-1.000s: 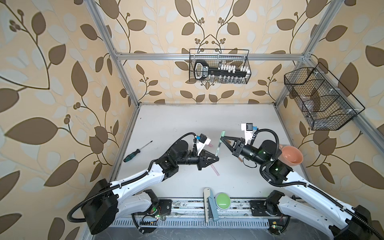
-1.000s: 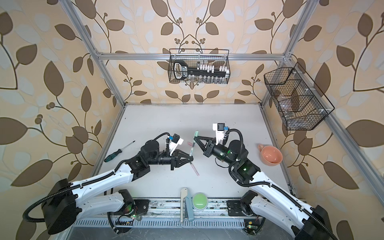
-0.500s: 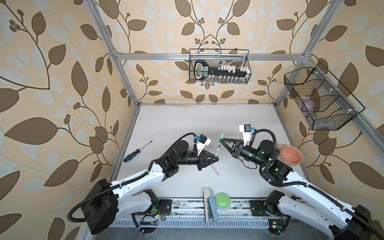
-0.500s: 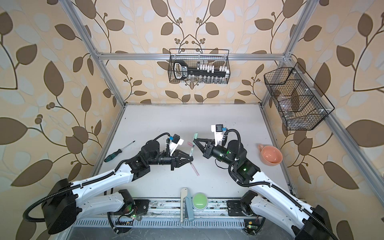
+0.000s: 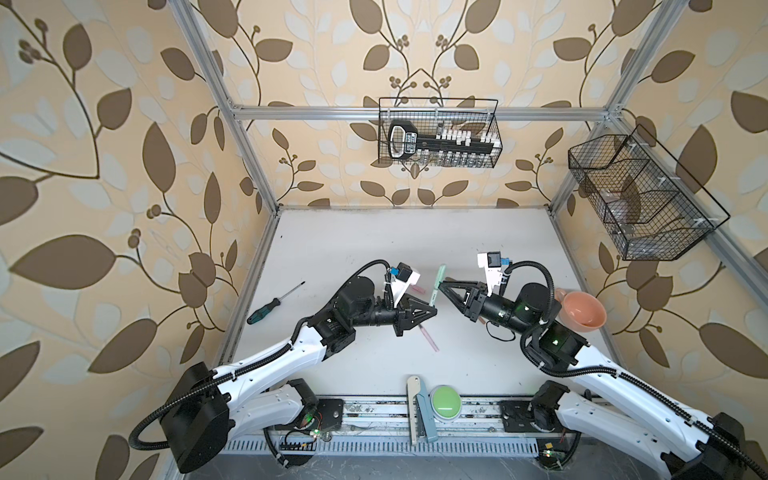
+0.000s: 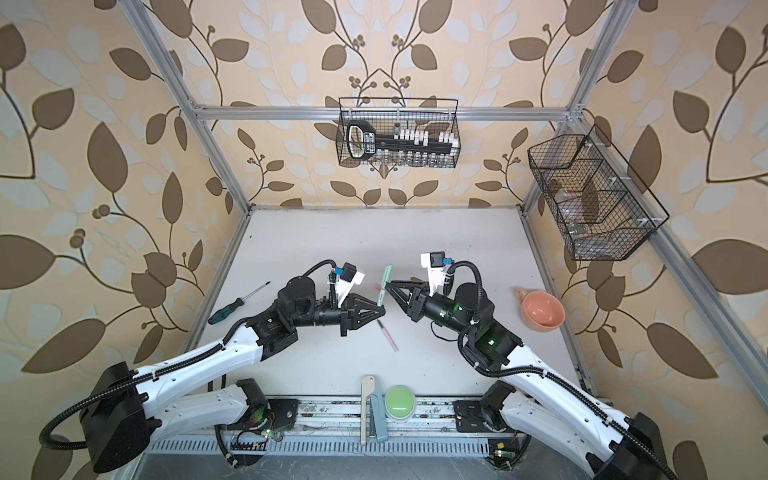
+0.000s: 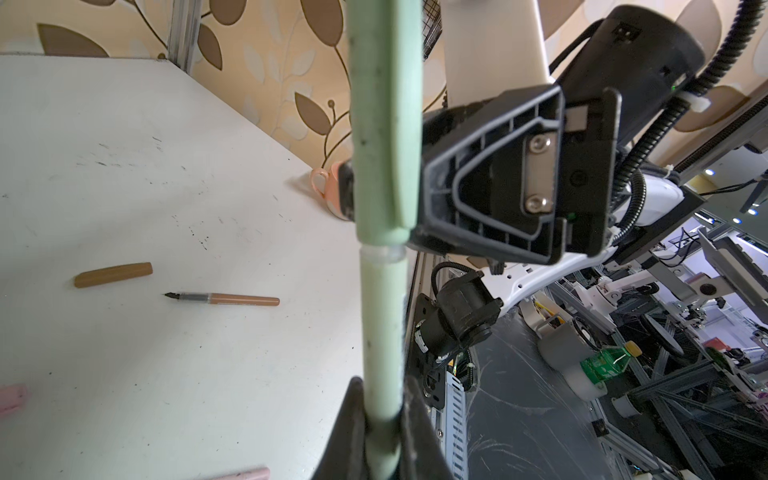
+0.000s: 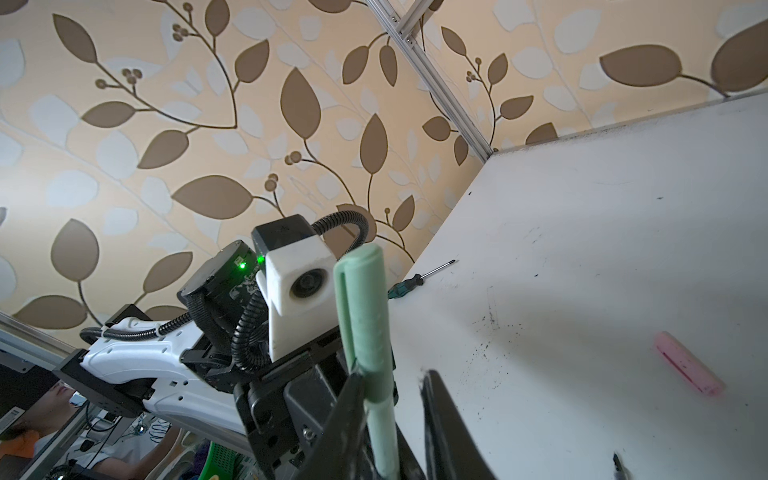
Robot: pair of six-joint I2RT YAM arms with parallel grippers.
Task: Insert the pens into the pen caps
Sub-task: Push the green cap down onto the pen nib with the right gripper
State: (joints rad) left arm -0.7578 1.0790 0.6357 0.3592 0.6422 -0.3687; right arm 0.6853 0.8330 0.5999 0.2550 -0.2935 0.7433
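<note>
The green pen [image 7: 382, 324] stands upright in my left gripper [image 7: 384, 415], which is shut on its barrel. The green cap [image 7: 384, 124] sits on the pen's upper end. My right gripper [image 8: 395, 374] is open around the green cap [image 8: 363, 316]: one finger touches it, the other stands clear. In both top views the two grippers meet mid-table at the green pen [image 5: 438, 282] [image 6: 384, 282]. The brown pen [image 7: 224, 298] and brown cap [image 7: 113, 275] lie apart on the table. So do the pink pen [image 5: 428, 336] and pink cap [image 8: 688, 368].
A green-handled screwdriver [image 5: 270, 305] lies at the table's left edge. An orange cup [image 5: 582, 309] stands at the right, close behind my right arm. A green button [image 5: 445, 401] sits on the front rail. Wire baskets [image 5: 438, 133] hang on the back and right walls.
My right gripper pushed the green cap onto the pen, then opened its jaws. The left gripper has held the pen still.
</note>
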